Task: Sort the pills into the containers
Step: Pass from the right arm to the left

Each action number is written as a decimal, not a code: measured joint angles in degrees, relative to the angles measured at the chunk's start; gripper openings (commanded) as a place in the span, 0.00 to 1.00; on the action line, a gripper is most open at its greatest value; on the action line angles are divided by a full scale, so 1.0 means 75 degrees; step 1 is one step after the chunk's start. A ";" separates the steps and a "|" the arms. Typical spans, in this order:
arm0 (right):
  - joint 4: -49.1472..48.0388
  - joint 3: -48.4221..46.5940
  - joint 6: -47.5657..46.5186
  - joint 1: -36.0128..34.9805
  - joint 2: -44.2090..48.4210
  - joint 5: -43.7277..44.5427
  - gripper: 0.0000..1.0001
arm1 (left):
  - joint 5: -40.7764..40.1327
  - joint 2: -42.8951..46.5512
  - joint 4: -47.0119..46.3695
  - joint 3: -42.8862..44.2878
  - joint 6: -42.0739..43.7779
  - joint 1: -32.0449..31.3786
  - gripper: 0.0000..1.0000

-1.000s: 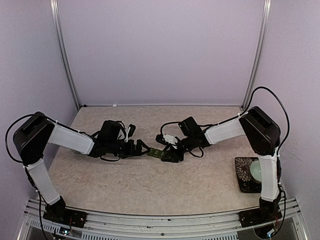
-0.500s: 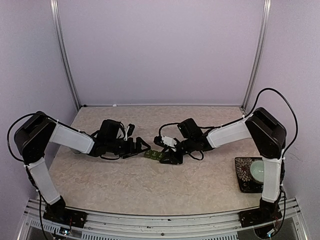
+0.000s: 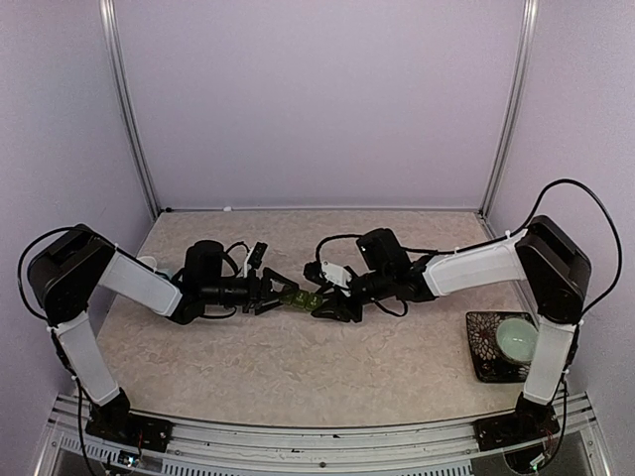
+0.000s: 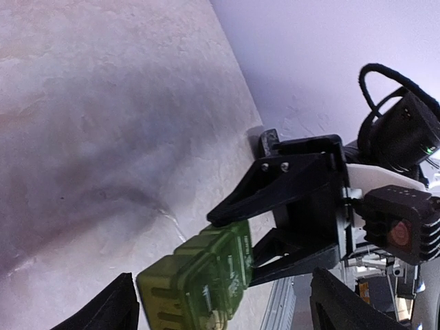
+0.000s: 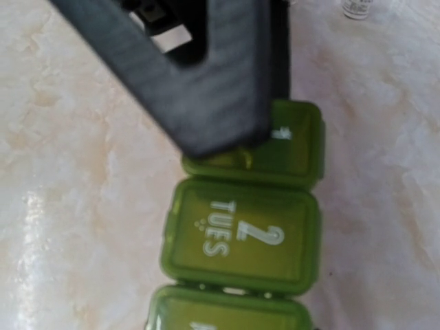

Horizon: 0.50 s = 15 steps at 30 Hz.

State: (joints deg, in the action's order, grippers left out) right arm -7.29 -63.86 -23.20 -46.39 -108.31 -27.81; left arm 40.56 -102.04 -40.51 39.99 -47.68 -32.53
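Beige marbled counter [image 3: 298, 382], pale green bowl [image 3: 518, 339] on a dark patterned tray [image 3: 479, 355] near right, mid-counter the green pill-box strip [image 4: 192, 282], left fingers [image 4: 113, 309] spread open around one end, right fingers [image 4: 275, 185] clamped on the other, lilac walls [image 3: 317, 99] behind.

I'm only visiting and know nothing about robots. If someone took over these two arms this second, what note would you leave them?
The left gripper is open, fingers either side of the pill box's near end, not gripping it.
The right gripper looks closed on the strip's other end.
The pill box sits between the two grippers; the lids in view, TUES among them, are shut.
Done: no pill shows as sorted.
Left: open the compartments, find the pills (none in view), drop them in.
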 measured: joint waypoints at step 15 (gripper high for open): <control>-0.0006 0.0003 -0.0009 -0.0114 0.0131 0.0003 0.39 | 0.0699 -0.0254 -0.1119 -0.0026 -0.0595 -0.0003 0.66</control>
State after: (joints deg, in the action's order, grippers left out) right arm -7.33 -63.83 -23.27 -47.24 -107.33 -27.79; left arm 45.80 -103.94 -48.90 39.79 -52.14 -32.56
